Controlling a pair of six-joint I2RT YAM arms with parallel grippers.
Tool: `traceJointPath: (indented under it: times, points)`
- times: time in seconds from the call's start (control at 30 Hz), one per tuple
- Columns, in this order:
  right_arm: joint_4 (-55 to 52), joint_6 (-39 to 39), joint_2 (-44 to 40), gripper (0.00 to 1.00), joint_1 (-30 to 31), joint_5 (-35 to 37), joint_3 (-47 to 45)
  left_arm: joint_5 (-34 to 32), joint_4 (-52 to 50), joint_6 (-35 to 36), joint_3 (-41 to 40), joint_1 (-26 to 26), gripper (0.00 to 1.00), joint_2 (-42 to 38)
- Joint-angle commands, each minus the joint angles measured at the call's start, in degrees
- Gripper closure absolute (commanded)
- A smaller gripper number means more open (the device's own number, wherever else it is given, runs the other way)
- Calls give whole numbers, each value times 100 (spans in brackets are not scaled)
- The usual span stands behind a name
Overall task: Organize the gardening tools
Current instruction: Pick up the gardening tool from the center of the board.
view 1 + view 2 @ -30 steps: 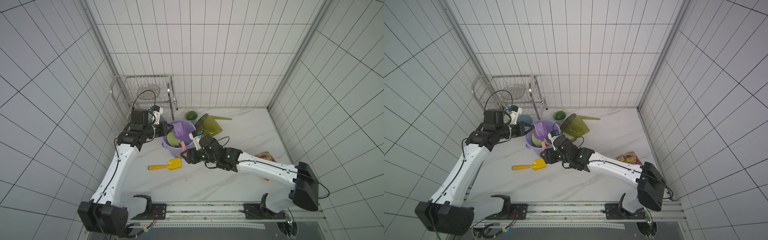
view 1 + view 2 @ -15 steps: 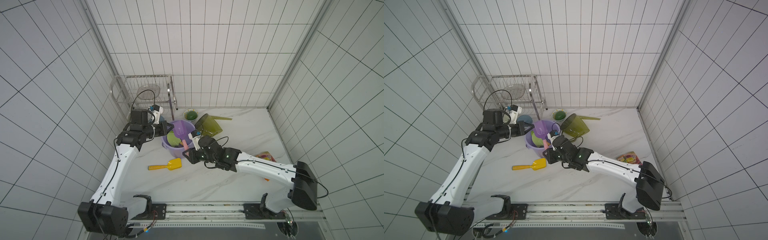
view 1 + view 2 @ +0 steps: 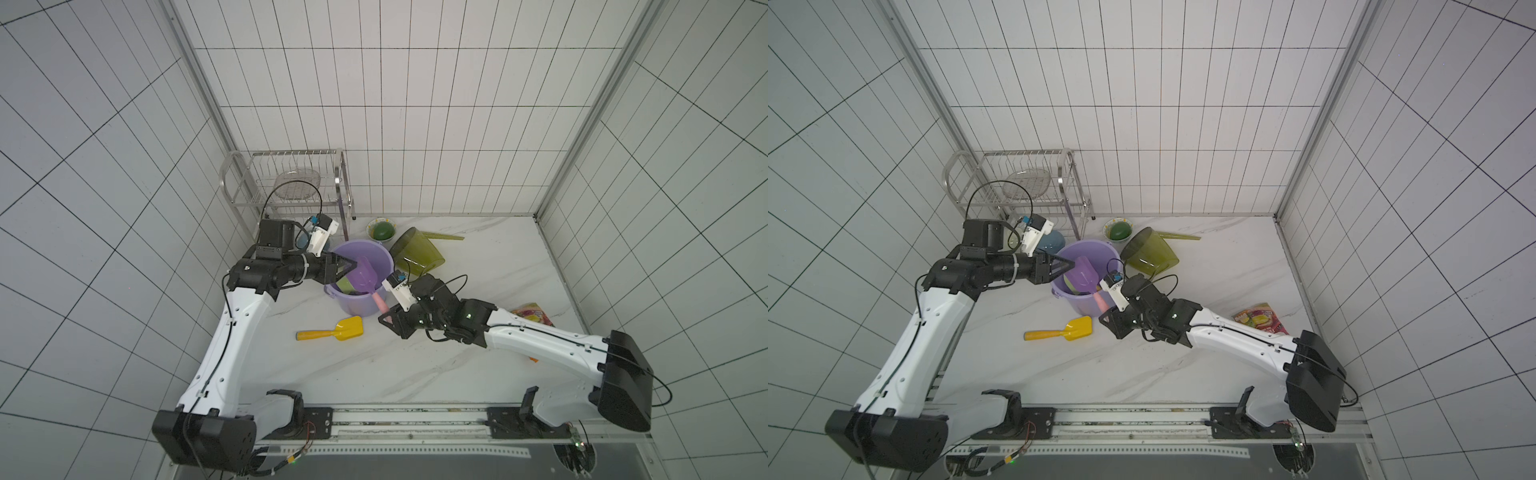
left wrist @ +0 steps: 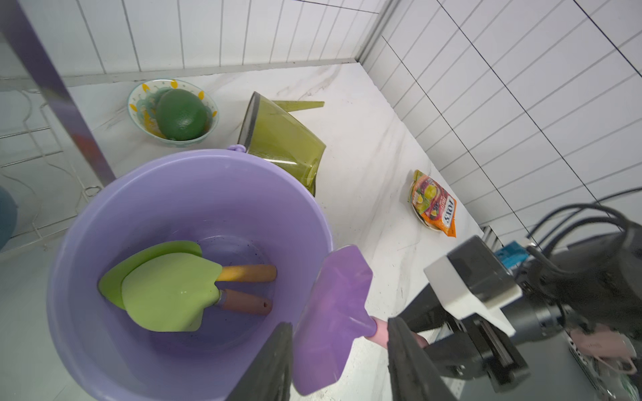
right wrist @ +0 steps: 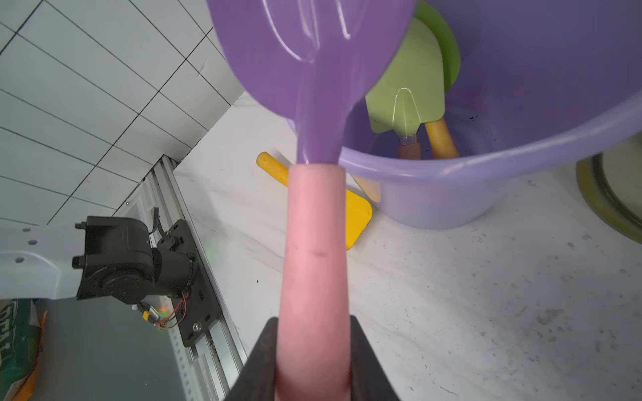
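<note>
Inside the purple bucket [image 4: 139, 194] lie a spade [image 4: 170, 291] and trowel [image 4: 114, 277].

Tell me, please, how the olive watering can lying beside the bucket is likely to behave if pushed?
The watering can lies on its side, so its rounded body would probably roll or pivot, though the long spout may check that. Translucent plastic, seemingly empty, suggests it is light and would skid on the smooth table.
</note>
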Motion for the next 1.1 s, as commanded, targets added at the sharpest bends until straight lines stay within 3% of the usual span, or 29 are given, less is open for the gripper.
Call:
traceJointPath:
  times: [0.0, 0.27, 1.07]
  points:
    - [193, -514, -232, 90, -169, -607, -171, 508, -790, 968, 176, 24, 55, 20]
    - [208, -1036, -299, 90, -194, -1312, -255, 214, -1276, 1498, 124, -151, 54, 55]
    - [158, -1391, -595, 91, -194, -1367, -601, -394, -1386, 1799, 107, -308, 49, 53]
